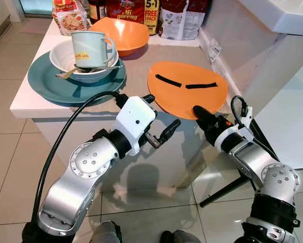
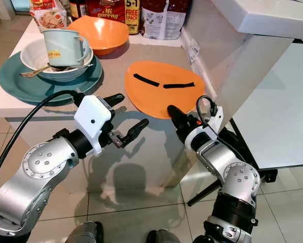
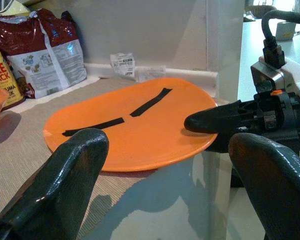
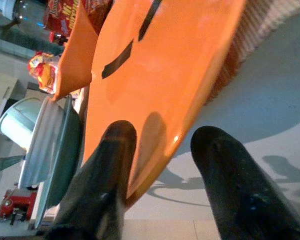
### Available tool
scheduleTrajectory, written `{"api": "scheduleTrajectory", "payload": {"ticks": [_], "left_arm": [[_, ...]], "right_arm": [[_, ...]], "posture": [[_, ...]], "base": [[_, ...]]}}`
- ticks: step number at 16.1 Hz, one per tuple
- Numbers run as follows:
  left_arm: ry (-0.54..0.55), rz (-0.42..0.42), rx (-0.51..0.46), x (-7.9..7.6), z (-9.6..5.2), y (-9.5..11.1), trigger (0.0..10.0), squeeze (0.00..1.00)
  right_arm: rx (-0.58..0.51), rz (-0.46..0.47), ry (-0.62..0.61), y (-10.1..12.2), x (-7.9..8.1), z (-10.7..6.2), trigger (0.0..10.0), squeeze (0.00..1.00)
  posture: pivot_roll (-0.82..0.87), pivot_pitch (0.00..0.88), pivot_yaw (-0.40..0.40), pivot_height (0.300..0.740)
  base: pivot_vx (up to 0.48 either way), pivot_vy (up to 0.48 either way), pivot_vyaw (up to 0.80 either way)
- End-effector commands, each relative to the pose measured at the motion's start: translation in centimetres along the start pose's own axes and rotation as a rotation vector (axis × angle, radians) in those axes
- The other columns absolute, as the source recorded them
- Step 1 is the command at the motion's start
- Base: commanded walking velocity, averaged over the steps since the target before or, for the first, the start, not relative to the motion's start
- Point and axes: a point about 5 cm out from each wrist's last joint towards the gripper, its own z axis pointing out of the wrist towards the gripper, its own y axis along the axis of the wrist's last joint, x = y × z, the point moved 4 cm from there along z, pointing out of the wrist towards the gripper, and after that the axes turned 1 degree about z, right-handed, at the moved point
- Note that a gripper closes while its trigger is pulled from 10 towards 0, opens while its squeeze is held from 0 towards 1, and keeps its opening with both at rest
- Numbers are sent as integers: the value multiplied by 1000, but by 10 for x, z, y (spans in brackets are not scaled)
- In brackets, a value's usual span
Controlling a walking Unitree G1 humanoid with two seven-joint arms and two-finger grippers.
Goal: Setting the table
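Observation:
An orange plate (image 1: 186, 88) with two black tape strips lies on the white counter (image 1: 30, 104), its near rim hanging over the front edge. My right gripper (image 4: 162, 137) is open at that near rim. One finger lies over the plate's top face and the other sits below the rim with a small gap. My left gripper (image 1: 162, 111) hangs open in front of the counter edge, just left of the plate, with nothing between its fingers (image 3: 74, 170).
At the counter's left, a teal plate (image 1: 50, 81) carries a white bowl (image 1: 65, 59) with a pale mug (image 1: 93, 48) and a spoon (image 1: 70, 74). An orange bowl (image 1: 126, 33) and food packs (image 1: 179, 17) stand behind. A wall corner (image 1: 272, 66) rises right of the plate.

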Motion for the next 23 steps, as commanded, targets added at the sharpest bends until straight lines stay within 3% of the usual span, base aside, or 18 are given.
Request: {"api": "scheduleTrajectory", "payload": {"ticks": [1,16,20,23], "left_arm": [[-25,9,-20,-5,-1,5,10000,0],[-41,17,0,-7,-3,1,10000,0],[68,7,57,10,-9,-15,10000,0],[151,-9,50,25,-11,-16,10000,0]], "right_arm": [[-9,-11,-19,4,-4,-1,0,0],[-49,42,5,6,-6,-1,0,0],[-108,48,98,9,16,-18,0,0],[-152,72,149,10,23,-33,0,0]], "posture": [[108,106,-91,740],[120,73,-86,740],[108,75,-76,740],[90,71,-58,740]], "base": [[0,0,0],[0,0,0],[0,0,0],[0,0,0]]}}
